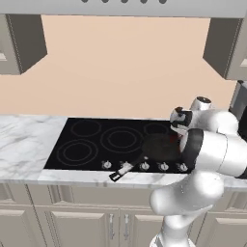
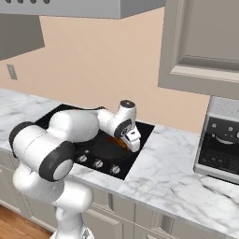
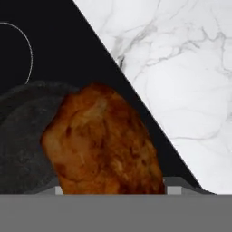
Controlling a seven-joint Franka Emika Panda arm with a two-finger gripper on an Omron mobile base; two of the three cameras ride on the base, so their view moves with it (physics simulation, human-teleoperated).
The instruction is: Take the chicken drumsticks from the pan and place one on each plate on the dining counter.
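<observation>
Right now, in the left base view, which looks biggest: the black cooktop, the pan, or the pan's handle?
1. Cooktop, by far the largest.
2. Pan, partly hidden behind the robot arm, so its full size is uncertain.
3. Pan handle, the smallest.

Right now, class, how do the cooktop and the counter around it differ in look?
The cooktop is glossy black with thin ring marks and a row of knobs; the counter is white, grey-veined marble, with no marks or knobs. The cooktop carries the pan; the counter does not. Both are flat and level.
</observation>
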